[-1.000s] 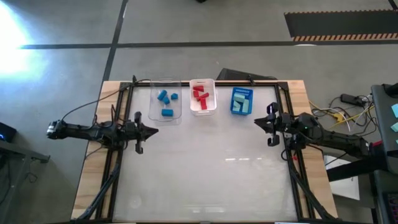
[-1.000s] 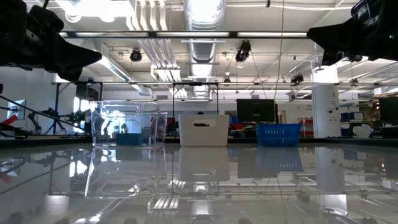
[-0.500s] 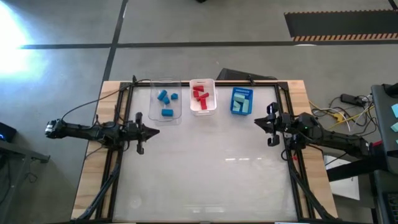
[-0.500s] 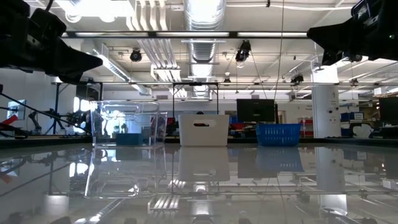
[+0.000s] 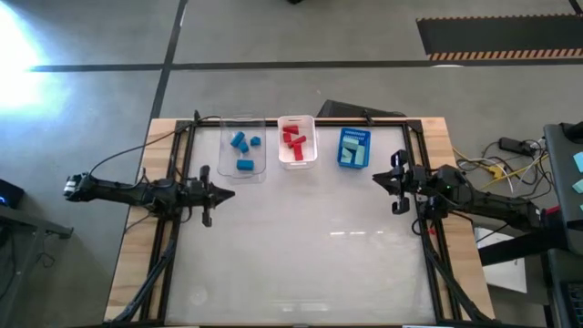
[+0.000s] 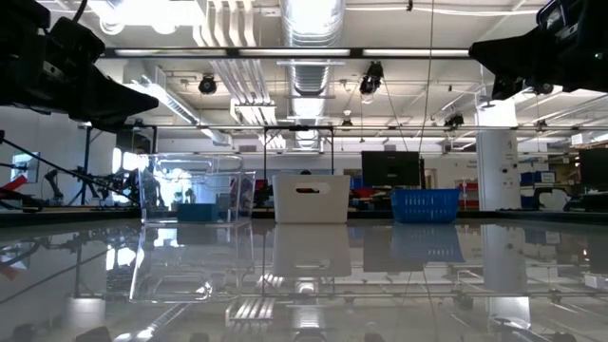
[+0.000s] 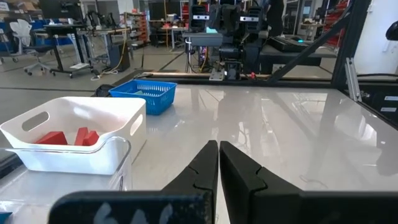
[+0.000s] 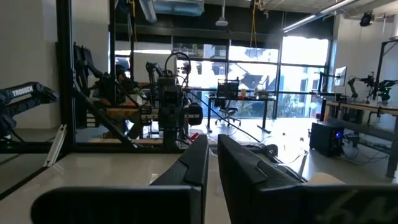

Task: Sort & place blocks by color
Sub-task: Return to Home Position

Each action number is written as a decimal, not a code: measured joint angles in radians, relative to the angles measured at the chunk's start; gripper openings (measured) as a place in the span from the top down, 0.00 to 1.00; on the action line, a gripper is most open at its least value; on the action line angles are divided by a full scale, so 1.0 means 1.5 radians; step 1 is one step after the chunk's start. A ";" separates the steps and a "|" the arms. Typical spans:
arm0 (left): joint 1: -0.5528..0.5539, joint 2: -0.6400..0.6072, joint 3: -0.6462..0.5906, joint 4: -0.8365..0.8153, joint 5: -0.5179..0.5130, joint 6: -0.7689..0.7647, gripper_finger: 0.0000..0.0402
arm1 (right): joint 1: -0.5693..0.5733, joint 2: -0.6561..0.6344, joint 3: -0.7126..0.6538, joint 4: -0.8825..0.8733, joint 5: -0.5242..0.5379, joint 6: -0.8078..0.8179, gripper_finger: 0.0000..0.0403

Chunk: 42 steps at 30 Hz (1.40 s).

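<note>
All the blocks lie inside three bins along the far edge. The blue blocks (image 5: pixel 242 150) are in the clear bin (image 5: pixel 227 162). The red blocks (image 5: pixel 293 140) are in the white bin (image 5: pixel 311 157) and also show in the left wrist view as red blocks (image 7: pixel 71 137). The mint-teal blocks (image 5: pixel 350 157) rest in the blue bin (image 5: pixel 355 136). My left gripper (image 5: pixel 228 191) hovers shut at the table's left side, just nearer than the clear bin. My right gripper (image 5: pixel 375 176) hovers shut at the right side, near the blue bin. Both hold nothing.
A black frame runs around the glossy white table top (image 5: pixel 301 255). The near half of the table lies between the two arms. Cables (image 5: pixel 492 169) trail off beyond the right edge. In the low view the bins stand in a row: clear bin (image 6: pixel 195 190), white bin (image 6: pixel 311 199), blue bin (image 6: pixel 425 204).
</note>
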 joint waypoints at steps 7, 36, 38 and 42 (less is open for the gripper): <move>0.000 0.014 0.000 0.000 0.000 0.000 1.00 | 0.000 0.000 0.000 0.000 0.000 0.001 0.93; 0.000 0.058 0.000 0.000 0.000 0.000 1.00 | 0.000 0.000 0.000 0.000 0.000 0.001 0.93; 0.000 0.061 0.000 0.000 0.000 0.000 1.00 | 0.000 0.000 0.000 0.000 0.000 0.000 0.93; 0.000 0.060 0.000 0.000 0.000 0.000 1.00 | 0.000 0.000 0.000 0.000 0.000 0.001 0.93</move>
